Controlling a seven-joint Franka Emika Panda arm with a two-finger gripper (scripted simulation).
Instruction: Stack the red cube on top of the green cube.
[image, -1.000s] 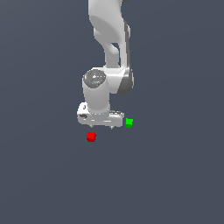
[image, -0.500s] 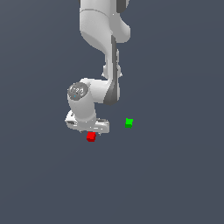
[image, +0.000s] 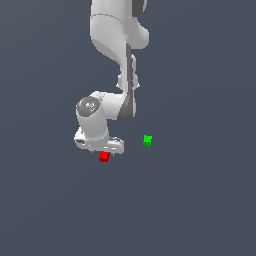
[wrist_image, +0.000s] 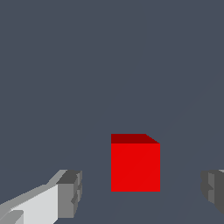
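Note:
The red cube (image: 104, 156) lies on the dark grey floor, just under the white gripper (image: 103, 148) in the exterior view. In the wrist view the red cube (wrist_image: 134, 164) sits between the two grey fingertips (wrist_image: 70, 192), with a gap on each side. The gripper (wrist_image: 142, 190) is open and touches nothing. The green cube (image: 147, 140) lies on the floor toward the exterior view's right of the red cube, apart from it. The green cube is out of the wrist view.
The white arm (image: 117, 45) reaches down from the top of the exterior view. The dark grey floor (image: 200, 200) spreads flat all around.
The arm has swung toward the exterior view's left and come down. The gripper moved from between the two cubes to right over the red cube. Both cubes have stayed put.

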